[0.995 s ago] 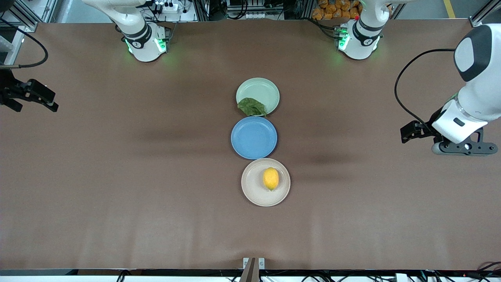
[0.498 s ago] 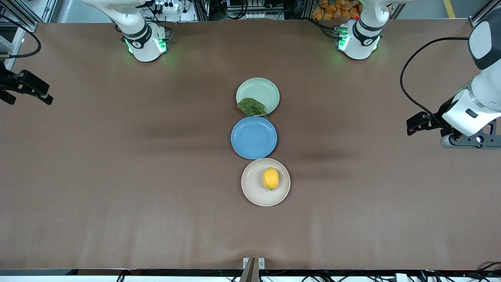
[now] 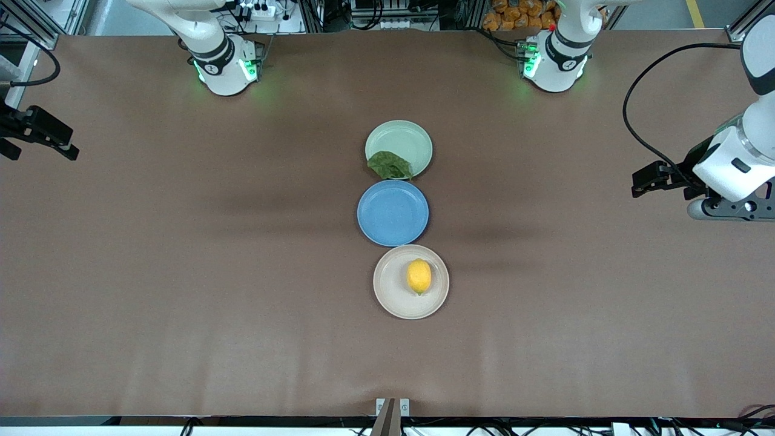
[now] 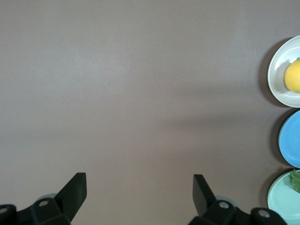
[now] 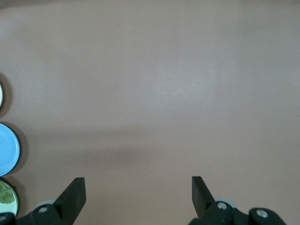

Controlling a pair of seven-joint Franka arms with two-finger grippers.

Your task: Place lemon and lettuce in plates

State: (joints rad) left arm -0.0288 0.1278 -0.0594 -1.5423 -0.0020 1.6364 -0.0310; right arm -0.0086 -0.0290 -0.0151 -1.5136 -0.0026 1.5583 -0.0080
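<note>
The yellow lemon [image 3: 419, 276] lies on the beige-pink plate [image 3: 390, 287], the plate nearest the front camera. The dark green lettuce [image 3: 389, 165] lies on the pale mint plate [image 3: 404, 137], over the part of its rim next to the blue plate. My left gripper [image 3: 637, 184] is open and empty over bare table at the left arm's end. My right gripper [image 3: 42, 151] is open and empty over the right arm's end. The left wrist view shows its open gripper [image 4: 139, 192], the lemon [image 4: 293, 76] and the lettuce [image 4: 296, 180]. The right wrist view shows its open gripper [image 5: 138, 192].
A round blue plate [image 3: 393, 212] lies empty between the two task plates, almost touching both. It also shows in the left wrist view [image 4: 290, 138] and the right wrist view [image 5: 8, 149]. Brown table surface [image 3: 212, 272] spreads all around the plates.
Both grippers have drawn farther from the plates, toward their ends of the table and a little toward the bases. The lemon, lettuce and plates have not moved.
</note>
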